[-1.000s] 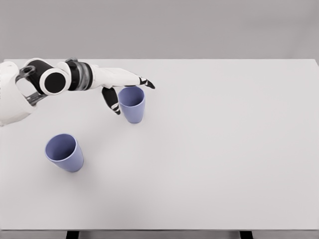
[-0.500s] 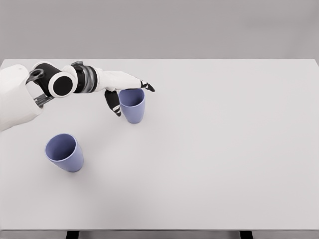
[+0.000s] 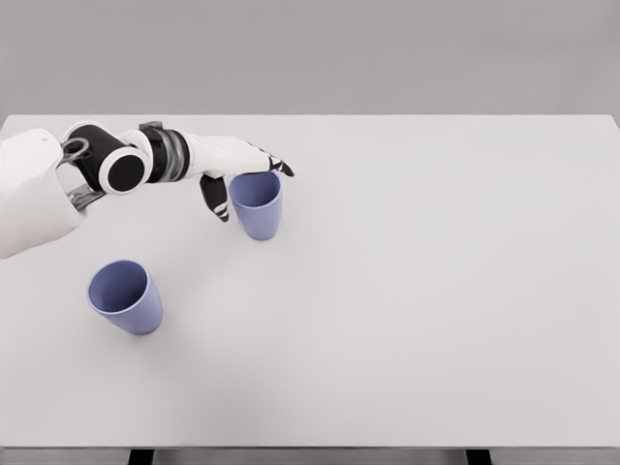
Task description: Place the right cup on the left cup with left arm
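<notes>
Two blue-violet cups stand upright on the white table (image 3: pixel 436 291). The right cup (image 3: pixel 259 206) is at upper centre-left. The left cup (image 3: pixel 125 296) sits nearer the front left, apart from it. My left hand (image 3: pixel 247 179) reaches in from the left and hovers at the right cup's rim. Its fingers (image 3: pixel 276 166) stretch over the far side of the rim and the thumb (image 3: pixel 216 200) hangs down just left of the cup wall. The fingers are spread and not closed on the cup. The right arm does not show.
The table's far edge runs across behind the hand, and its front edge lies along the bottom of the picture. Dark table legs (image 3: pixel 141 456) show under the front edge.
The left hand has pulled slightly back to the left and its fingers now sit closer over the right cup's rim. Both cups have stayed in place.
</notes>
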